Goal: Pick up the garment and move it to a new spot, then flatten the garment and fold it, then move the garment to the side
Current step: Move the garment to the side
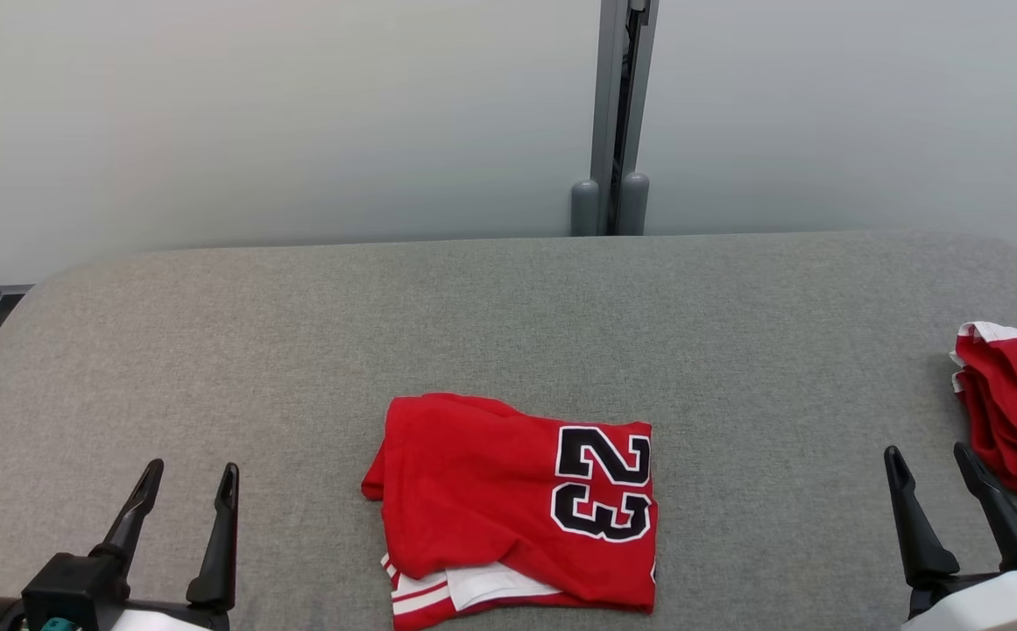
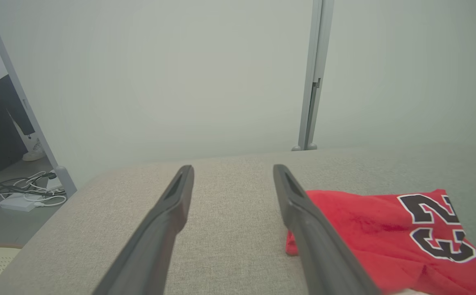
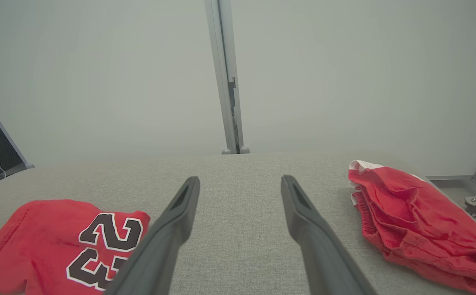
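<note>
garment (image 1: 490, 499): red cloth, matt, soft knit look, numerals a smoother print | tabletop (image 1: 508, 315): grey woven fabric, matt, coarse | second red garment (image 1: 1016, 421): matt cloth | left gripper (image 1: 193, 469), right gripper (image 1: 928, 450): dark matt plastic look | post (image 1: 617, 105): grey metal, smooth satin | wall panels (image 1: 254, 114): pale, smooth, matt

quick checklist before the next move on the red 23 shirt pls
1. left claw open, holding nothing: ok
2. right claw open, holding nothing: ok
3. garment folded and lying flat on the table: ok
4. garment sits between both claws, untouched by either: ok
5. right side free as a drop spot: not ok, a second red garment lies there
6. fold tidy: cannot tell, a white sleeve shows at the near edge
</note>
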Motion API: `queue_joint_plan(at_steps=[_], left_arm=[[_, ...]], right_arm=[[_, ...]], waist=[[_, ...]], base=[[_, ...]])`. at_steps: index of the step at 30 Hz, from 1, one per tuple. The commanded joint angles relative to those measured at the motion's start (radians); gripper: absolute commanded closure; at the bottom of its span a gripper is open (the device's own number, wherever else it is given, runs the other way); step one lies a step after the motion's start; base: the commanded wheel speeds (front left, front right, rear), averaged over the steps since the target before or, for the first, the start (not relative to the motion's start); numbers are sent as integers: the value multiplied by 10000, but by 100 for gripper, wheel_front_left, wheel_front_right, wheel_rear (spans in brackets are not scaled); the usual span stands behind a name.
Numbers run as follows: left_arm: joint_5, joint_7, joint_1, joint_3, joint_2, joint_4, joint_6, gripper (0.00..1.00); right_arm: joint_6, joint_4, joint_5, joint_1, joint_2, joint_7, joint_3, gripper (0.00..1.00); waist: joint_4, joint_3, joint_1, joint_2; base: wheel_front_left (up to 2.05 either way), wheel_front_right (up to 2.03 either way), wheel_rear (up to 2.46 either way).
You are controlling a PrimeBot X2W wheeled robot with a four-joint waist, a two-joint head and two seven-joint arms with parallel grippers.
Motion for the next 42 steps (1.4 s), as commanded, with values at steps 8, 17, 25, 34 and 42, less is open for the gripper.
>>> queue_joint_plan(at_steps=[8,17,25,34,42], left_arm=[[33,-113,-592,-54,81,-141,-40,0],[104,-453,-1458,-313,-232,-30,-226,0],[116,-764,-2052,-518,-587,448,-418,0],[230,-994,-2653,-487,-1021,964,-641,0],[365,-1034,-2817,-354,-1134,1167,-803,0]], right_arm=[[23,358,120,-354,-56,21,434,0],[22,1646,558,-1623,-9,-230,1627,0],[23,2773,910,-2219,-169,-188,2463,0],[11,3931,1512,-2508,-383,498,3087,0],[11,3805,2059,-2785,-605,471,3364,100]], waist=[[544,444,0,-1],[1522,1652,0,-1],[2241,2363,0,-1],[2592,2956,0,-1],[2467,3003,0,-1]], base=[[0,0,0],[0,0,0],[0,0,0],[0,0,0],[0,0,0]])
